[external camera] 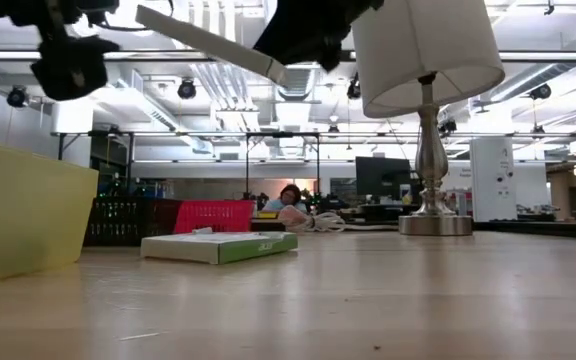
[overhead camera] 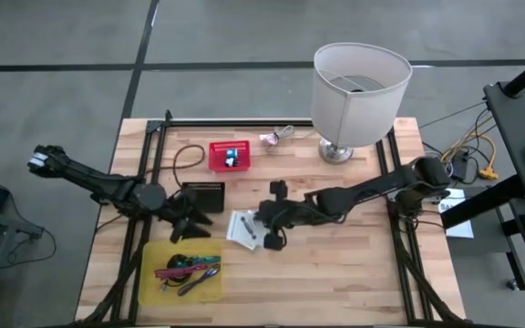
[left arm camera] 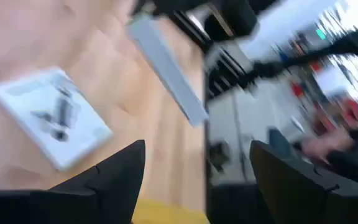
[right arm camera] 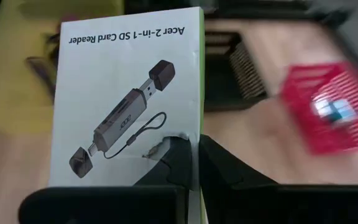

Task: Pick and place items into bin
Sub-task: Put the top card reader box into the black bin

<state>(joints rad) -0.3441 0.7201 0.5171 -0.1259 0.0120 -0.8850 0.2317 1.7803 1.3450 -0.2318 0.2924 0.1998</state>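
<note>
The left pincer (overhead camera: pixel 192 221) hovers fingers apart above the yellow bin (overhead camera: pixel 149 278), which already holds a few items (overhead camera: pixel 188 269). Its wrist view shows a white card box (left arm camera: pixel 51 124) lying flat on the wooden surface (overhead camera: pixel 354 264). The right pincer (right arm camera: pixel 190 163) is clamped on the edge of another card box (right arm camera: pixel 129 99); only its wrist view makes the "SD Card Reader" print legible. Beyond sit a red basket (overhead camera: pixel 229 156) and the lamp (overhead camera: pixel 358 91).
</note>
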